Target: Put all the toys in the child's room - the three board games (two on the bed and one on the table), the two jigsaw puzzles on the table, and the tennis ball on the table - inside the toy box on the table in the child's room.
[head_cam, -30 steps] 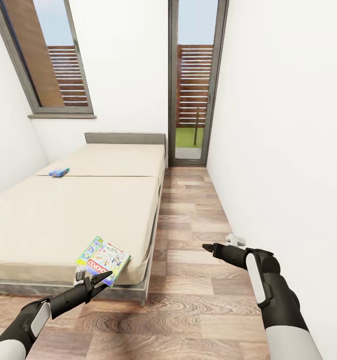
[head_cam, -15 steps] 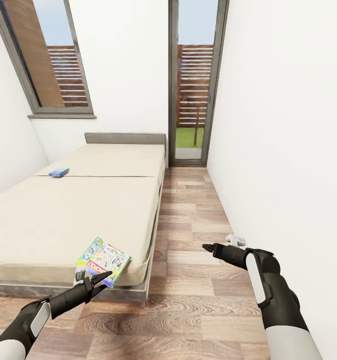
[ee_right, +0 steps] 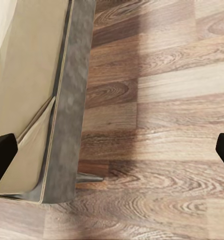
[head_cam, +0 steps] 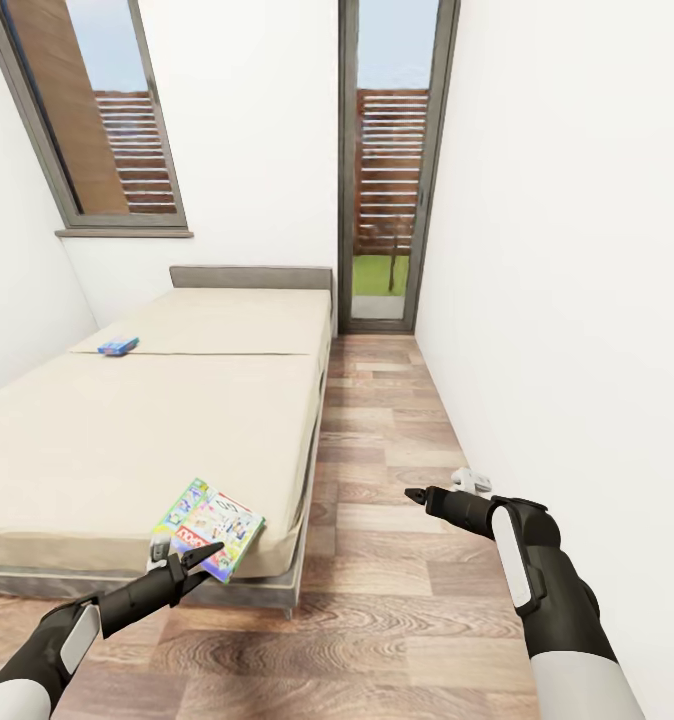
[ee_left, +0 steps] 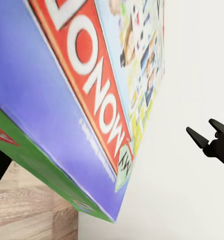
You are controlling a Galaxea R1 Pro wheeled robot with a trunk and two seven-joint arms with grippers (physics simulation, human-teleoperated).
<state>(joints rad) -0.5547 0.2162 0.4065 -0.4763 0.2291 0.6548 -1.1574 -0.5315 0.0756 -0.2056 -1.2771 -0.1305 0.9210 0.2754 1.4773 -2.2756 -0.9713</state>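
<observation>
So the left end effector (head_cam: 189,560) sits right at the near corner of the Monopoly box (head_cam: 208,526), jaws spread and gripping nothing; it looks lined up to grab the bit hanging over the bed (head_cam: 127,440) edge, which seems the easiest place to pinch it. The right end effector (head_cam: 417,494) hangs spread wide over the wood-plank floor (head_cam: 377,600), empty, just parked. A small blue board game (head_cam: 118,345) lies far up the cream cover, near the grey headboard (head_cam: 250,277). Narrow white room, tall dark-framed glass door (head_cam: 382,170) beyond.
</observation>
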